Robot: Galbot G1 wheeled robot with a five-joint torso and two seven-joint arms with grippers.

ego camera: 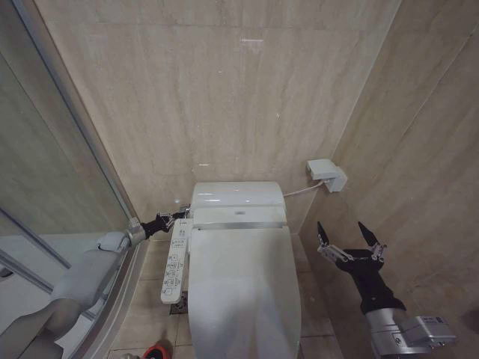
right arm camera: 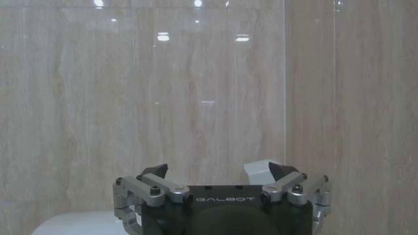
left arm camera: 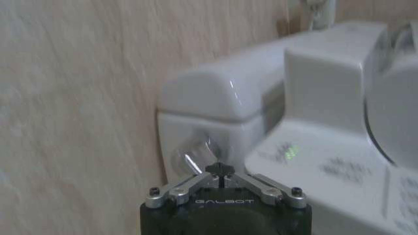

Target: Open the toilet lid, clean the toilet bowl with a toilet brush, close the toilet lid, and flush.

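Left pincer point(left arm camera: 220, 171) closed — at flush button point(left arm camera: 196, 154).

- The toilet lid point(ego camera: 243, 288) is white, glossy and oval, shut flat over the bowl (which it hides).
- It lies left of and below the open right claw point(ego camera: 350, 241), and right of the left claw point(ego camera: 177, 218), whose tips are together.

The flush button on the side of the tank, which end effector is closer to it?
Left. The left end effector, fingers shut, sits right at the chrome flush button on the tank's side. The right end effector hangs open beside the closed toilet lid, well away.
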